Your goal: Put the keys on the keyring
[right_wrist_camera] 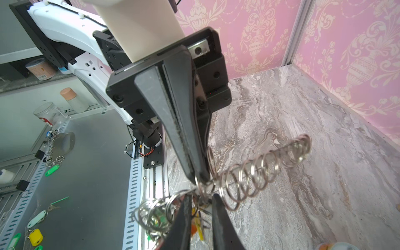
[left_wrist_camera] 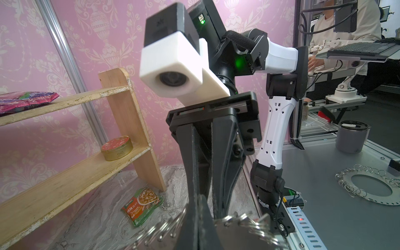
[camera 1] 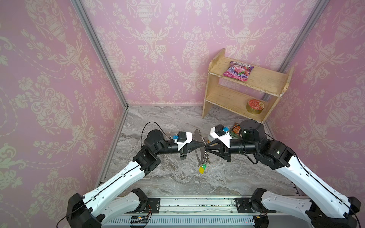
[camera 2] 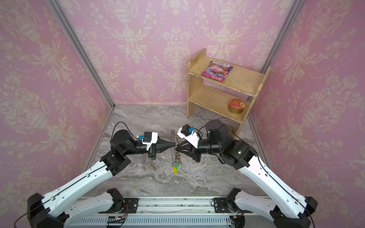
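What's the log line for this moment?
left gripper: shut on keyring | right gripper: at its small rings, grip unclear | keyring: held up on edge

Pink damask-papered walls (camera 1: 158, 49) stand around you, joined by aluminium corner posts (camera 1: 98, 49). Your surface (camera 1: 177, 177) is grey and marble-patterned. A two-tier wooden shelf (camera 1: 223, 96) stands in its far right corner.

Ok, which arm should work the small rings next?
Right, probably. The left gripper is clamped on the keyring, holding it up; the right gripper has its fingers slightly apart at the small rings.
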